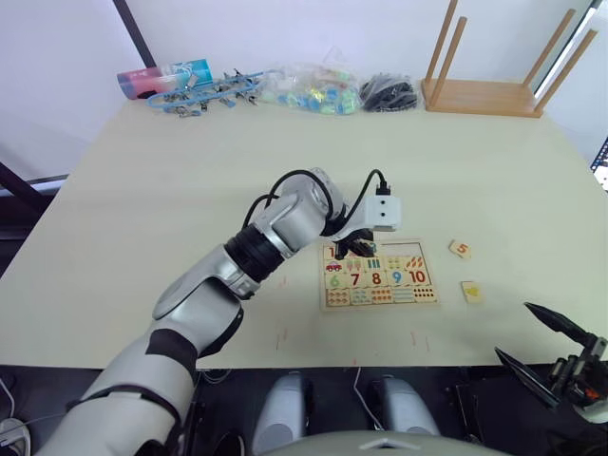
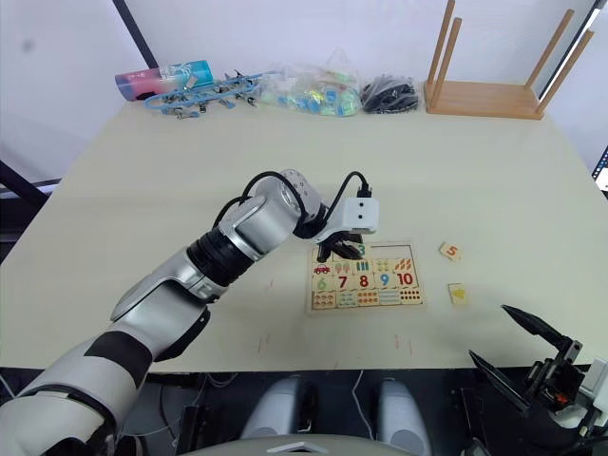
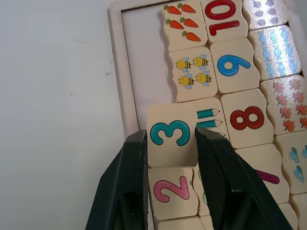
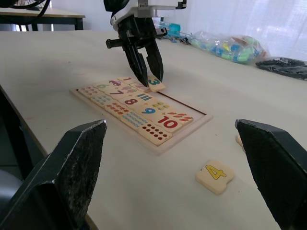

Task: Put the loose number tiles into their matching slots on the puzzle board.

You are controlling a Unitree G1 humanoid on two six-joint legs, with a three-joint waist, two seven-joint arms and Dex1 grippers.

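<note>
From the head, the left gripper [image 1: 353,249] hangs over the top row of the puzzle board [image 1: 429,298], whose long side runs left to right. The 5 tile [image 1: 460,250] and 4 tile [image 1: 471,292] lie on the table [image 1: 142,190] to its right.

The left wrist shows the fingers [image 3: 127,182] squeezing the 3 tile [image 3: 170,134], tilted over its slot beside the 2 tile [image 3: 171,190].

From the right wrist, the right gripper [image 4: 175,172] is spread wide.

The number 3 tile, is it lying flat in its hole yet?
Not yet. The 3 tile sits tilted between the left gripper's jaws, one edge overlapping the pencils tile, beside the seated 2 tile.
</note>
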